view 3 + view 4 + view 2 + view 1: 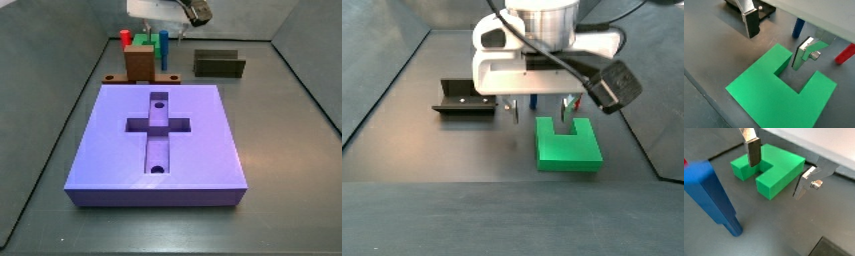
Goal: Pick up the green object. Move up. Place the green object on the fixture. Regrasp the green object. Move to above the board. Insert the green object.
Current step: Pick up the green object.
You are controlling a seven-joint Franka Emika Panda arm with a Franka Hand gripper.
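Observation:
The green object (pixel 777 168) is a bright green U-shaped block lying flat on the dark floor; it also shows in a wrist view (pixel 777 95) and in a side view (pixel 567 146). My gripper (pixel 541 122) is open and low over the block's far end. In both wrist views its fingers straddle one prong without touching it: one finger (pixel 803 54) is at the notch and the other finger (pixel 751 22) is outside the block. The fixture (pixel 462 98) stands apart to the left, also seen in a side view (pixel 219 64). The purple board (pixel 160 140) lies nearer the camera.
A tan wooden block (pixel 140 62) and separate upright red and blue pegs stand close to the gripper. The blue peg (pixel 714 198) rises right beside the green object, and the red peg (pixel 844 54) is a little farther off. Grey walls enclose the floor.

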